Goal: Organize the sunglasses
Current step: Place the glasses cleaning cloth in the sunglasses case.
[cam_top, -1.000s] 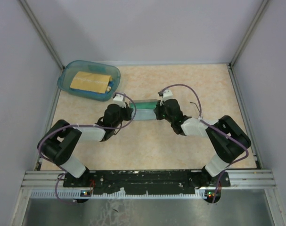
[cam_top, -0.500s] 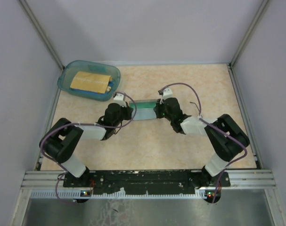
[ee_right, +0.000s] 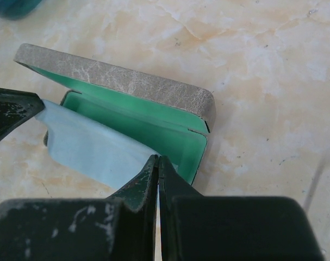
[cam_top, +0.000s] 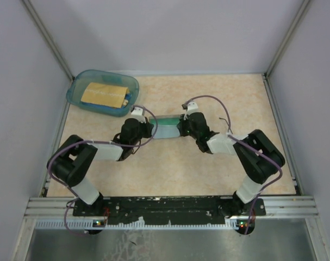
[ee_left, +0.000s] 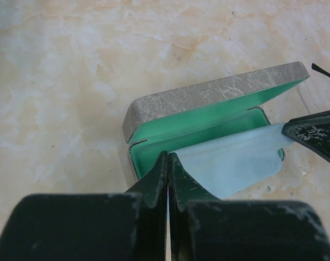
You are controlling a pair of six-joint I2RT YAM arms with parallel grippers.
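The grey case (cam_top: 166, 126) stands open at mid-table, its teal lining showing in the left wrist view (ee_left: 208, 117) and the right wrist view (ee_right: 137, 117). The light blue cloth (ee_left: 235, 157) lies half in the case and hangs over its front edge (ee_right: 88, 144). My left gripper (ee_left: 168, 156) is shut on the cloth's left corner. My right gripper (ee_right: 157, 159) is shut on its right corner. In the top view the grippers sit at the case's left end (cam_top: 152, 129) and right end (cam_top: 180, 128). The sunglasses (cam_top: 228, 123) lie on the table right of the case; one thin dark arm tip (ee_left: 323, 69) shows.
A blue translucent bin (cam_top: 78, 89) with a yellow packet (cam_top: 104, 95) stands at the far left. Grey walls close in the table on three sides. Marbled tabletop (cam_top: 170, 168) lies between the case and the arm bases.
Both grippers have edged slightly farther from the bases at the case's ends. The case and sunglasses have not moved.
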